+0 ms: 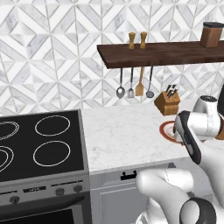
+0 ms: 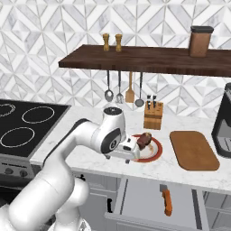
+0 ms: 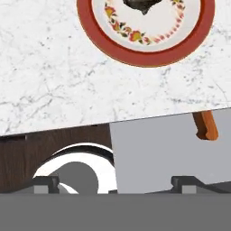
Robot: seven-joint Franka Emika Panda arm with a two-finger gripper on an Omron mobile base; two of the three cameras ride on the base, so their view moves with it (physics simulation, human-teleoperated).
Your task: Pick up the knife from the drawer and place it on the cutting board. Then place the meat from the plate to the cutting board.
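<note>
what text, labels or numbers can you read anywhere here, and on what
None: no readable words, brands or numbers in any view.
The plate carries a floral pattern inside its red-brown rim, no lettering.
The stove's front panel has knobs and small dark marks, too small to read.
The canister on the wall shelf is unlabelled.

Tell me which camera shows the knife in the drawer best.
The right base view: the knife lies whole in the open drawer, orange handle toward the camera, grey blade pointing at the counter. The hand view catches just its handle end over the drawer floor.
</note>
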